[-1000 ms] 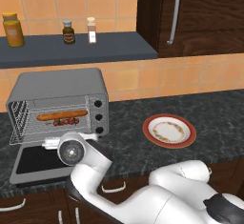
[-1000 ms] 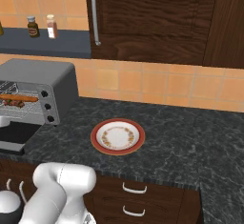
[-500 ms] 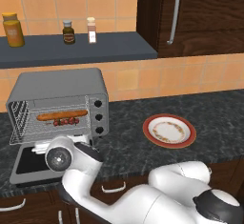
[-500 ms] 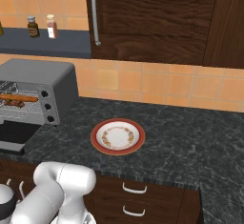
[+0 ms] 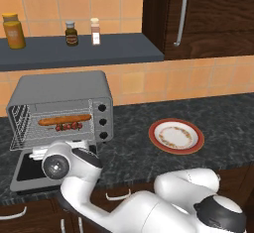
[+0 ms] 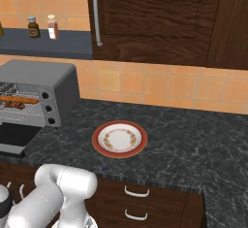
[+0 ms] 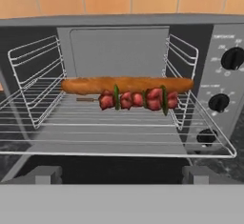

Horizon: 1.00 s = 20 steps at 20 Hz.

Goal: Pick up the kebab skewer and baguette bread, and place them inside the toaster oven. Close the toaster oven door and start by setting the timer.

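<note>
Gripper [image 7: 122, 182] spread wide, empty — kebab skewer [image 7: 136, 99] and baguette bread [image 7: 125, 84] lie ahead of it on the toaster oven [image 7: 224, 42] rack.

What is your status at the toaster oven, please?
Gripper open, nothing held. Kebab skewer and baguette bread on the rack in the toaster oven. Toaster oven door down, not yet shut.

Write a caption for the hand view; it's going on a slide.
Baguette bread and kebab skewer lie side by side on the open toaster oven's rack.
</note>
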Motion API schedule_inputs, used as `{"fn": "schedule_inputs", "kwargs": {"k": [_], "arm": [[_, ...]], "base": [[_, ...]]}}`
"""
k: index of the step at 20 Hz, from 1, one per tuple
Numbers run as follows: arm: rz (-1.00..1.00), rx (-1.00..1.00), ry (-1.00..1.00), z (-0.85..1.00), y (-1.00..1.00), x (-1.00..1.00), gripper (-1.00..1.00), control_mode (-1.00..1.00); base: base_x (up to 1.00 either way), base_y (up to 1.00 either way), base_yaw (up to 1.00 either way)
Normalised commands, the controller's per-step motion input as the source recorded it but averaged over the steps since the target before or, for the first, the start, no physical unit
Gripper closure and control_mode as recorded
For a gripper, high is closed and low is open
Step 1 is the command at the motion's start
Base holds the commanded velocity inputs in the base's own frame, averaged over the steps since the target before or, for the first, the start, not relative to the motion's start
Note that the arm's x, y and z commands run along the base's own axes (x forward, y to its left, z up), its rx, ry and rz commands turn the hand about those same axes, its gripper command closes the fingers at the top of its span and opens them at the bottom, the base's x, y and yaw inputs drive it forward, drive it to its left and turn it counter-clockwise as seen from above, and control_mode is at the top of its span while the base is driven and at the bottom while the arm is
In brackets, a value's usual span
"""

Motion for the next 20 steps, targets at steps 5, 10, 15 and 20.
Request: {"fn": "schedule_inputs", "kwargs": {"k": [5, 10, 15, 20], "arm": [[0.0, 0.01, 0.0, -0.12, 0.0, 0.06, -1.0, -1.0], [0.0, 0.02, 0.0, -0.28, 0.0, 0.0, -1.0, -1.0], [0.0, 0.0, 0.0, -0.04, 0.0, 0.11, -1.0, -1.0], [0.0, 0.0, 0.0, 0.0, 0.0, 0.12, -1.0, -1.0]], "base": [[0.0, 0.0, 0.0], [0.0, 0.0, 0.0], [0.0, 0.0, 0.0], [0.0, 0.0, 0.0]]}}
